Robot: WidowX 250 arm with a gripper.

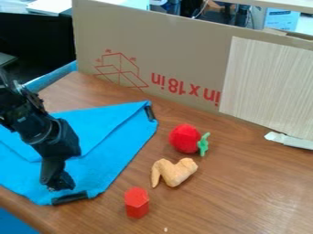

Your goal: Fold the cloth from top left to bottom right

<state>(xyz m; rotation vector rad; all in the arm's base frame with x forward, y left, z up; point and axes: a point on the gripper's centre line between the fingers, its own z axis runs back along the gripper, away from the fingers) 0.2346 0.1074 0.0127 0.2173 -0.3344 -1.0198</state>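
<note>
A bright blue cloth (119, 157) lies partly doubled over on a brown wood-grain tabletop (245, 192), its upper layer forming a broad, pointed flap across the far part of the lower layer. The flap's slanting edge runs from near the cloth's far right corner down toward the arm, which hides part of it. Shallow wrinkles mark the otherwise smooth fabric. One black strip (150, 114) sits at the cloth's far right corner, and a second black strip (69, 198) lies along its near edge.

A black robot arm (36, 128) reaches in from the left of the cloth, slanting down across it, with its wrist bent so that the gripper (61, 186) points downward over the near part of the cloth, just beside the second strip. Whether the gripper is spread or closed, or has hold of any fabric, cannot be told from this angle.

To the right of the cloth, a red toy with a green stem (185, 138) rests near a tan toy chicken wing (175, 172), while a red block (136, 202) stands upright closer to the cloth's near edge. Behind the cloth, a cardboard panel (183, 55) with red markings stands upright.
</note>
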